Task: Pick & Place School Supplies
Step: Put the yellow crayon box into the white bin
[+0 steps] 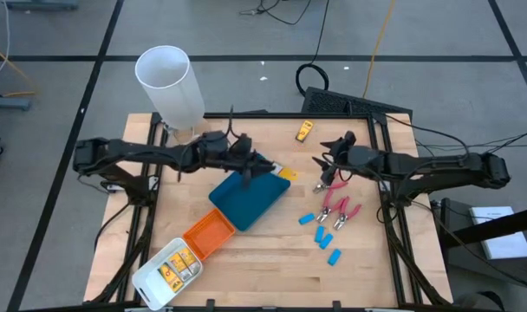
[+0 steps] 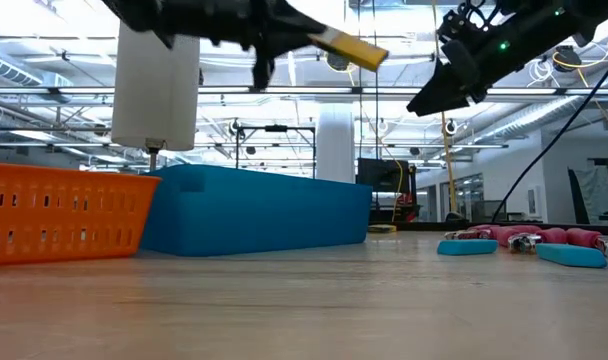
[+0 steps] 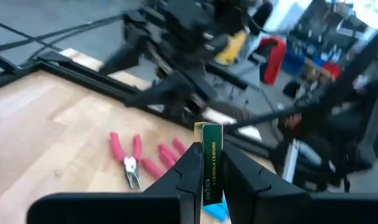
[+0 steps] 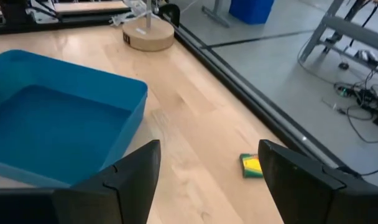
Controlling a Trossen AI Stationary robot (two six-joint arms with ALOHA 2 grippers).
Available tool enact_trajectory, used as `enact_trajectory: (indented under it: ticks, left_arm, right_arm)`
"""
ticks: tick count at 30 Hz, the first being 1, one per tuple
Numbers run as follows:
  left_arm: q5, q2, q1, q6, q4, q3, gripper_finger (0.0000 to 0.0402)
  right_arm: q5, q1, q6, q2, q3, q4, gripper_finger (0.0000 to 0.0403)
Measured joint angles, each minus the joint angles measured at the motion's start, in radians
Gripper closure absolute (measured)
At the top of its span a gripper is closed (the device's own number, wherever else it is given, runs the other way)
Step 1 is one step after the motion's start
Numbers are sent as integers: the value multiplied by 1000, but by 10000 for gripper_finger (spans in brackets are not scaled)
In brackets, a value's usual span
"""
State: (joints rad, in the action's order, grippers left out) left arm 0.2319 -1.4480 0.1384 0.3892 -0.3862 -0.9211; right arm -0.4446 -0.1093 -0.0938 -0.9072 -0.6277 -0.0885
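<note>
Yellow crayon box [image 3: 211, 163] pinched between fingers of left gripper [image 1: 262, 165], held in the air above far edge of teal tray [image 1: 249, 198], near table's centre; seen in low view as a yellow piece [image 2: 346, 46] raised well clear of the surface. Second yellow box [image 1: 304, 131] lying alone near far edge of table [image 1: 263, 260], also visible past the right fingers [image 4: 252, 165]. More yellow boxes packed in white tray [image 1: 140, 279] at near left corner. Orange tray [image 1: 210, 236] between white and teal ones, the three in a diagonal row.

Pink-handled tools [image 1: 340, 211] lying right of centre, side by side, touching or nearly so. Light-blue oblong pieces [image 1: 322, 236] scattered just near-side of them, toward right edge.

Right gripper [image 1: 327, 166] hovering above table just beyond the pink tools, fingers spread wide, nothing between them.

Tall white cylinder [image 1: 170, 84] standing on a round wooden base at far left corner. Table top pale wood planks in dark metal frame. Beyond: grey floor with dark lines, loose cables, open workshop hall with ceiling trusses and shelving.
</note>
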Motion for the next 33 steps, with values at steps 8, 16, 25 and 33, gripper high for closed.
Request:
enact_trajectory:
  ticks: [8, 16, 25, 33]
  left_arm:
    - [-42, 170, -197, -80, 362, 0, 370]
    - [-155, 291, -484, 108, 701, 0, 368]
    - [-344, 384, -819, 569, 924, 0, 363]
    - [-456, 409, -1097, 968, 1014, 0, 370]
  right_arm:
    - [4, 0, -45, -47, 0, 1, 142]
    - [4, 0, -62, -105, 0, 45, 142]
    - [64, 0, -45, -161, 0, 133, 142]
    - [55, 0, -44, -170, 0, 157, 142]
